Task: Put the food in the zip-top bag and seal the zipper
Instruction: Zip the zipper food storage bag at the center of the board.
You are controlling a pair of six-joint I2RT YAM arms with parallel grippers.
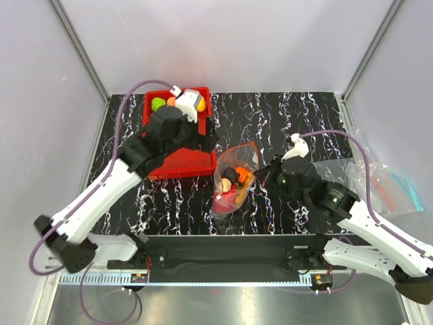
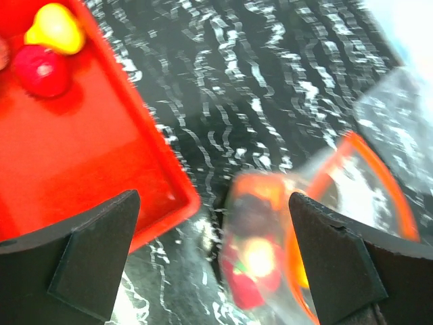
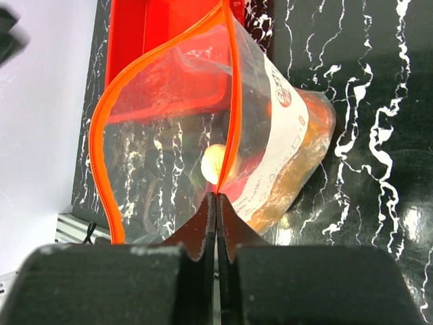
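Lying near-to-far, mouth at far end, zip-top bag [image 1: 233,166]; right claw [image 3: 216,203] pinching zipper [image 3: 229,101], left claw [image 2: 215,233] spread.

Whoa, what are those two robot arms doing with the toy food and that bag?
They're packing toy food into a zip-top bag. The right gripper pinches the bag's orange zipper edge and holds the mouth open. Several pieces of food are already inside. The left gripper is wide open and empty, hanging by the corner of the red tray, where a yellow piece and a red piece wait. The zipper is not sealed yet.
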